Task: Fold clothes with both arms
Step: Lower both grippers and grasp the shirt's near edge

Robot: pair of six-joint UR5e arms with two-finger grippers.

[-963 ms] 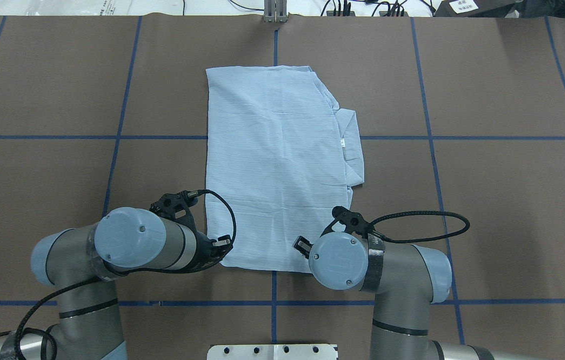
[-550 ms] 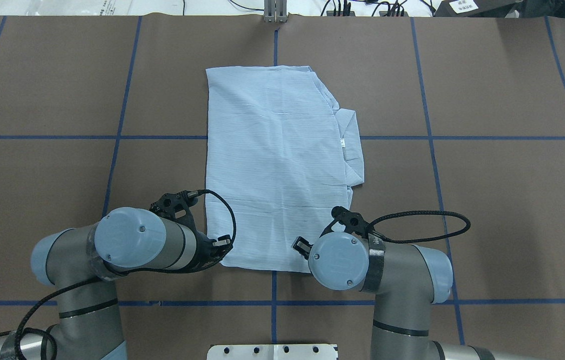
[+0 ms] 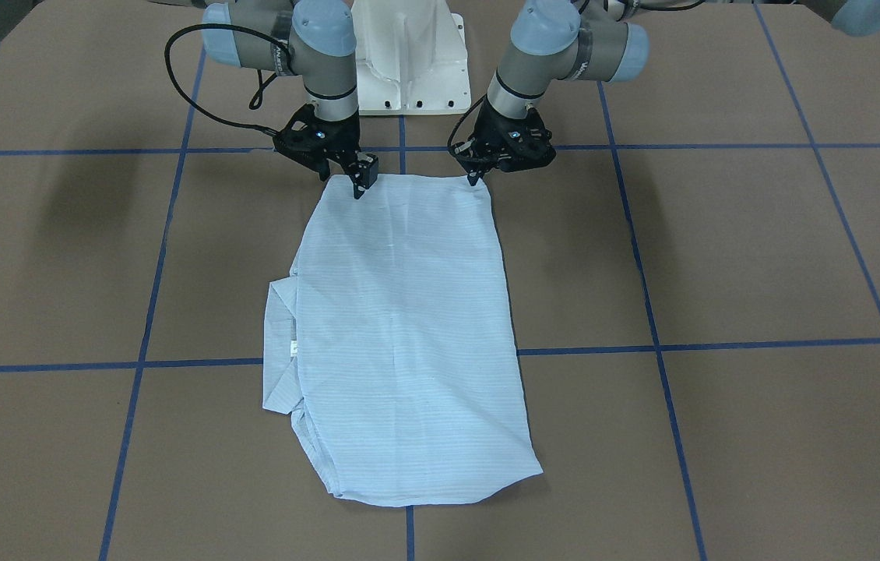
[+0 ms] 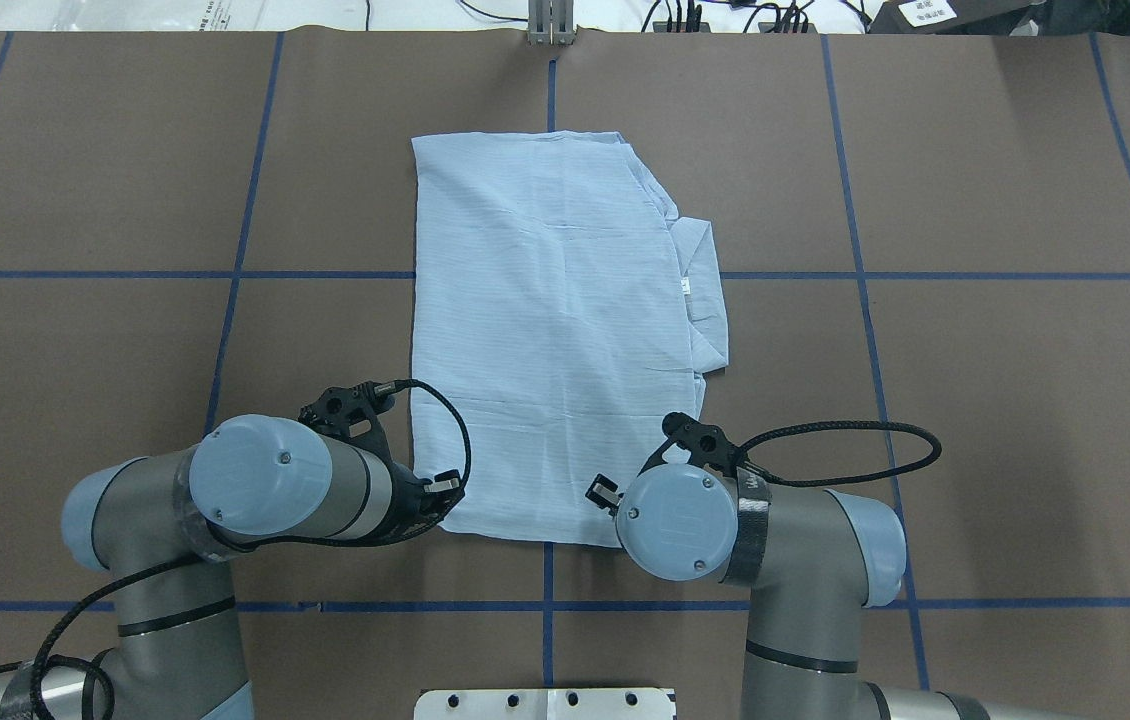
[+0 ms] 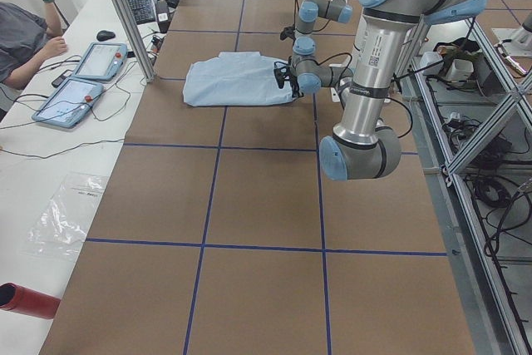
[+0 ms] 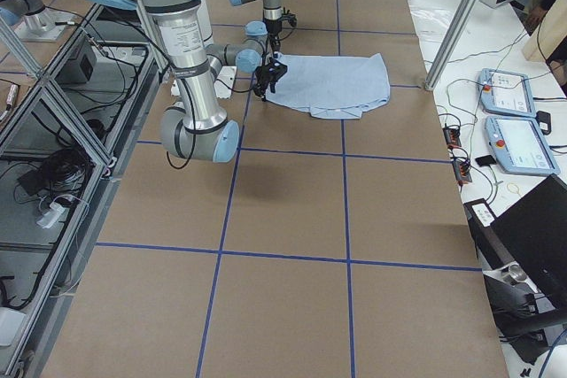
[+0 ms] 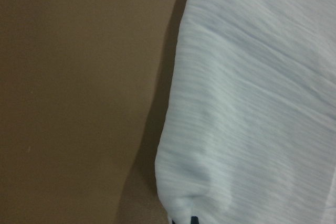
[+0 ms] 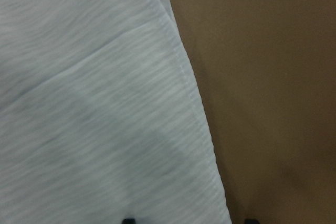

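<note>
A: Shirt [image 4: 545, 330] first: where is it?

B: Flat on the table [image 4: 975, 400], about the middle. It is folded into a long rectangle running from 12 to 6 o'clock in the overhead view. The collar [image 4: 707, 290] sticks out of its 3 o'clock side, with the label [image 4: 685, 286] just inside that edge.

A: And the left gripper [image 3: 474, 179]?

B: Down at the shirt's 7 o'clock corner, seen from overhead. Its jaws are pressed together. Its wrist camera shows the cloth puckered right at the tip, so it is pinching that corner.

A: The right gripper [image 3: 360, 187]?

B: At the 5 o'clock corner, on the same near edge. Its jaws are spread. Its wrist camera shows two dark fingertips [image 8: 129, 220] apart, one over cloth and the other over bare table. The shirt's stitched side edge runs between them, and nothing is clamped.

A: Is the near edge lifted?

B: I cannot tell. From across the table it looks to lie on the table, with both grippers right at it.

A: The far end?

B: At 12 o'clock, lying flat, slanted off at its 1 o'clock corner.
</note>
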